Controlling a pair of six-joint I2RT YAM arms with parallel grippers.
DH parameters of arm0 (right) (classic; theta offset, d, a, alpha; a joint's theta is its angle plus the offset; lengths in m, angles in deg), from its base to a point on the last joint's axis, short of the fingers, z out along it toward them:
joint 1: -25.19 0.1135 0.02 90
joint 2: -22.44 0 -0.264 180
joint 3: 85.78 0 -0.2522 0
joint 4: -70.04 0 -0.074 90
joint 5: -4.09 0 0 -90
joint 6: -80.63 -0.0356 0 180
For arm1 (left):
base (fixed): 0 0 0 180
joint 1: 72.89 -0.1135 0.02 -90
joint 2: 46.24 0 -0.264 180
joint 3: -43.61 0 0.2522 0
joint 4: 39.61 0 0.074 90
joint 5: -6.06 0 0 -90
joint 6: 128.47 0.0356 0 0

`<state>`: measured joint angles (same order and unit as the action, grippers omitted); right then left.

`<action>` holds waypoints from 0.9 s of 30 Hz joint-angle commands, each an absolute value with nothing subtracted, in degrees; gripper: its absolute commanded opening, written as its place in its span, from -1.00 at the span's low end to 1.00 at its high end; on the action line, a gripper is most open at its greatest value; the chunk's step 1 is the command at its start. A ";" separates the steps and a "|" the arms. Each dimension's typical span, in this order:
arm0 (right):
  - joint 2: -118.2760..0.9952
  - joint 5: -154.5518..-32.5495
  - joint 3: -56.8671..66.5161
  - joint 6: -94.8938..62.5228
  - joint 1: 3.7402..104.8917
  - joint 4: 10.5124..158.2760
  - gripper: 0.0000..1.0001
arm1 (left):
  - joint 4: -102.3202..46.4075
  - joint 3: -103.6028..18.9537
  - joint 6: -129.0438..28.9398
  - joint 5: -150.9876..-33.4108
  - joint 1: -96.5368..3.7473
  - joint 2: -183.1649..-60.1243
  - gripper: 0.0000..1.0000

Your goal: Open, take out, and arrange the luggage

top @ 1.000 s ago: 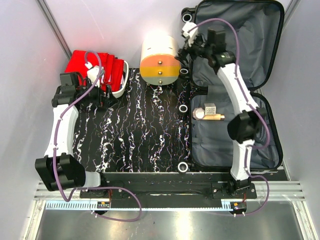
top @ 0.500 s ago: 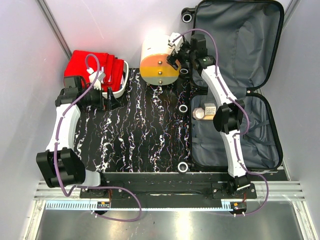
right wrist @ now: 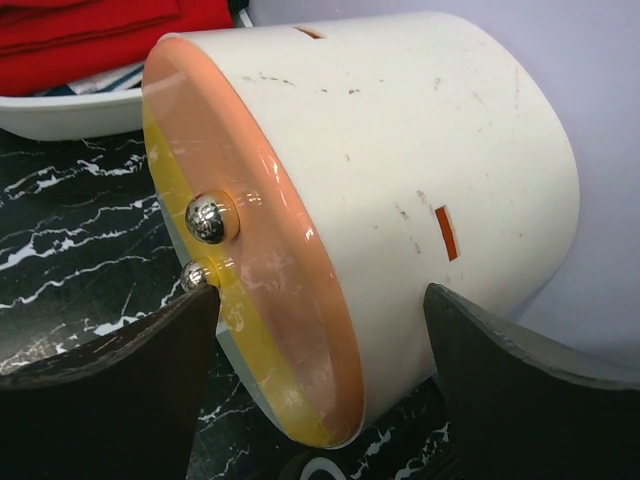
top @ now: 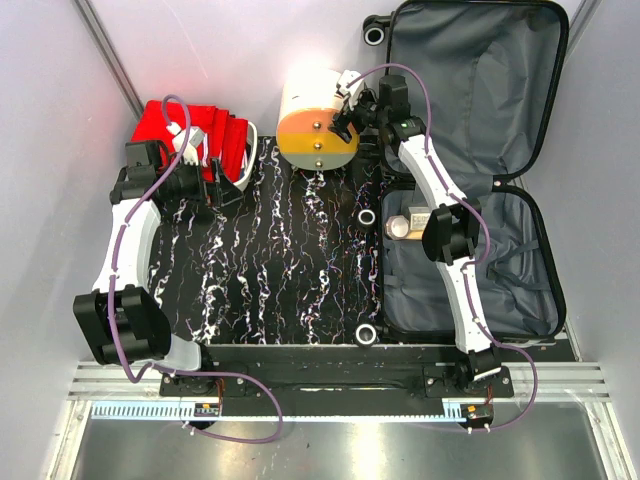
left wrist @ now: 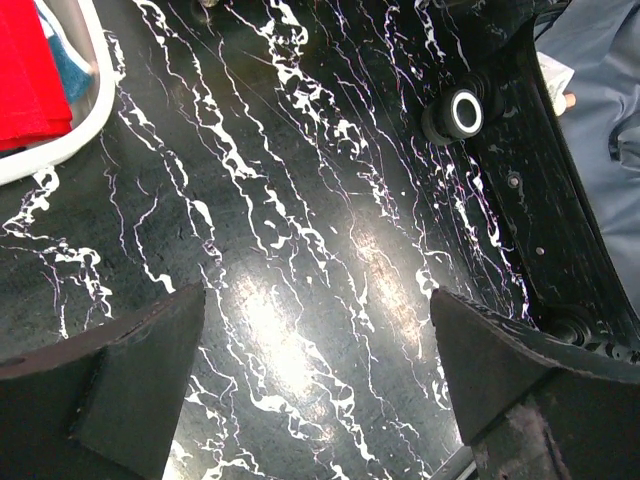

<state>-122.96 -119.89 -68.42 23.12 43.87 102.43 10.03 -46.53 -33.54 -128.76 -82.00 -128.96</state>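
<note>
The luggage (top: 480,70) lies open at the right, lid back, grey lining showing; its black shell edge (left wrist: 540,170) and a wheel (left wrist: 466,112) show in the left wrist view. A small box and a bottle (top: 410,225) lie in its lower half. My right gripper (top: 345,120) is at the cream-and-orange cylindrical box (top: 318,125). Its jaws (right wrist: 322,295) stand open, straddling the lower rim of that box (right wrist: 400,150), one finger before the orange face, one by the white side. My left gripper (top: 215,190) hangs open (left wrist: 318,295) over the marbled tabletop, holding nothing.
A white tray (top: 240,180) with folded red cloth (top: 190,130) sits at the back left, just beside the left gripper; its rim (left wrist: 60,160) shows in the left wrist view. Grey walls close in both sides. The luggage wheels (top: 367,216) stick out toward the table's middle.
My right arm has swung left from the luggage lid to the cylindrical box, bringing its jaws around the box's rim. The left gripper has shifted slightly back toward the tray.
</note>
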 commanded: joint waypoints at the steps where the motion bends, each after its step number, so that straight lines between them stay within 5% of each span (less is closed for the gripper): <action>1: -124.86 -125.46 -69.75 17.53 47.16 100.59 0.81 | 4.56 -49.79 -36.62 -128.77 -82.21 -129.65 0.98; 13: -115.65 -124.85 -59.91 15.59 49.18 97.69 0.76 | -5.18 -46.19 -38.30 -114.03 -80.02 -124.92 0.98; 20: -101.94 -122.92 -48.58 15.86 49.01 97.33 0.90 | -18.12 -37.04 -38.38 -106.62 -80.10 -115.59 0.98; 27: -83.68 -115.11 -36.98 12.61 48.04 101.54 1.00 | -11.26 -37.75 -37.31 -114.52 -78.97 -115.94 0.98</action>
